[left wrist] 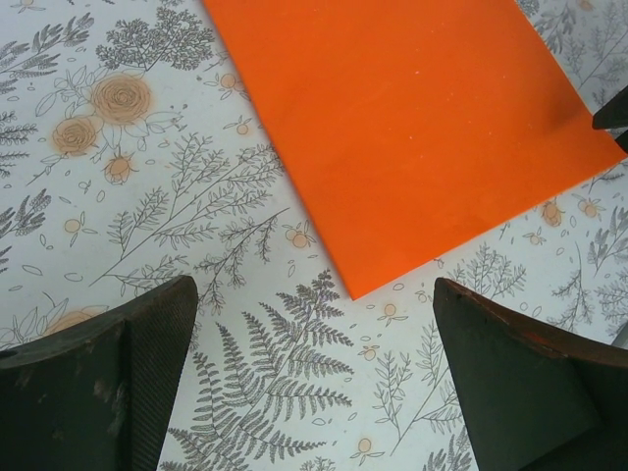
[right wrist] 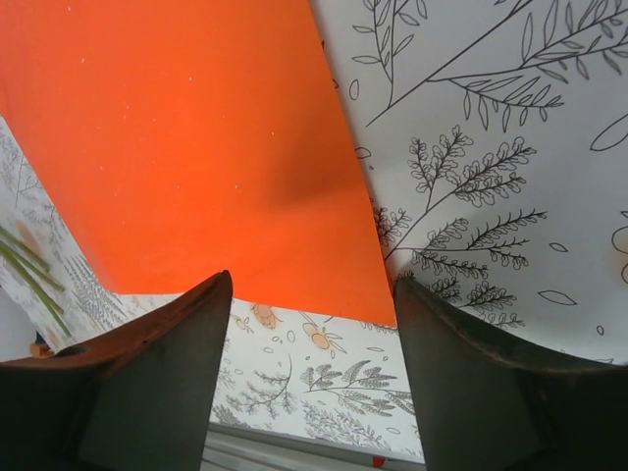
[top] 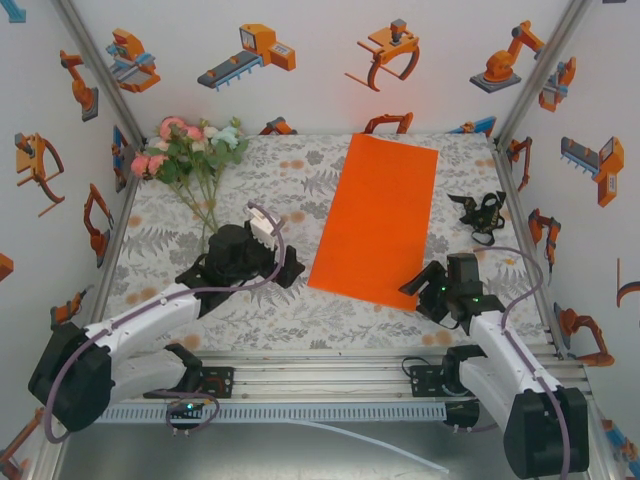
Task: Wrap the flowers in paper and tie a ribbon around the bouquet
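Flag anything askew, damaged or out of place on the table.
Nothing damaged or spilled. The orange paper lies flat but slanted across the table; the black ribbon sits in a tangled heap by the right wall. The flowers lie intact at the far left corner.

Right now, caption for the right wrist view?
Right gripper, fingers apart, at near corner of orange paper on floral table cover.

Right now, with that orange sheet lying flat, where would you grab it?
Probably its near right corner, approached from the near right side. The paper lies flat on the table cover, so only an edge or corner offers purchase, and the right gripper hangs open over that corner.
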Robot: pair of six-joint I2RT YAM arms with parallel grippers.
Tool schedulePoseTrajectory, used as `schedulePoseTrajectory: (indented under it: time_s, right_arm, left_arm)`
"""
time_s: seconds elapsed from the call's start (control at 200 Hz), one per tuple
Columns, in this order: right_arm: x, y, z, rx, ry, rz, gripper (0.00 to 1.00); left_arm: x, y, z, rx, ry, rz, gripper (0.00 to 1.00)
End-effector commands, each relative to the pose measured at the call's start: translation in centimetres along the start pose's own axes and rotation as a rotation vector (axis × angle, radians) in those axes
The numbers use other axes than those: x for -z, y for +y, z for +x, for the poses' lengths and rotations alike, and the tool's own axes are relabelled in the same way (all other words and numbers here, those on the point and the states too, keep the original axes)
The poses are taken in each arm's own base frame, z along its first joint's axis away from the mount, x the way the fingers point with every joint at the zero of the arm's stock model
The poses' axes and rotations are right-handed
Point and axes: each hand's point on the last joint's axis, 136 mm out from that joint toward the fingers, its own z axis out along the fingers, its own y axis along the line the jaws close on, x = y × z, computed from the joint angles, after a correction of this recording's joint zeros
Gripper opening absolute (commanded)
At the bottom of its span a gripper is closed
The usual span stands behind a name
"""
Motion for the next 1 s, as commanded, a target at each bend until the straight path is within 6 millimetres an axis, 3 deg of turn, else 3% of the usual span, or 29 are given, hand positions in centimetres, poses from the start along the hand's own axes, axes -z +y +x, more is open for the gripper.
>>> schedulePoseTrajectory:
  time_s: [0.0, 0.27, 0.38, 0.491, 0.601, 0.746, 0.896, 0.996]
  right_arm:
    - [-0.2, -0.6, -0.1, -0.015, -0.023, 0.021, 0.54]
    - [-0.3, -1.0, 0.0, -0.038, -0.034, 0.016, 0.21]
    - [-0.1, -0.6, -0.2, -0.039, -0.041, 0.007, 0.0]
    - [1.1, 1.0, -0.9, -0.052, -0.059, -0.033, 0.0]
    - [3.3, 4.0, -2.1, -0.089, -0.093, -0.134, 0.0]
    - [5.7, 7.3, -3.6, -0.132, -0.14, -0.236, 0.0]
    - [6.7, 9.5, -4.0, -0.168, -0.12, -0.299, 0.0]
    - [7.6, 10.9, -4.2, -0.17, -0.118, -0.34, 0.0]
  left_arm:
    - [-0.5, -0.4, -0.7, -0.043, -0.009, 0.0, 0.97]
    - [-1.5, -0.7, -0.5, -0.066, -0.013, -0.025, 0.97]
    - [-1.6, -1.5, -0.8, -0.067, -0.036, 0.003, 0.97]
    - [-1.6, -4.6, -1.7, -0.107, -0.096, 0.12, 0.97]
    - [-1.8, -9.7, -2.7, -0.229, -0.165, 0.259, 0.97]
    - [-3.9, -15.5, -2.7, -0.393, -0.188, 0.39, 0.97]
    - [-7.3, -18.5, -4.1, -0.362, -0.26, 0.445, 0.97]
    - [-10.0, -19.1, -5.5, -0.29, -0.328, 0.415, 0.97]
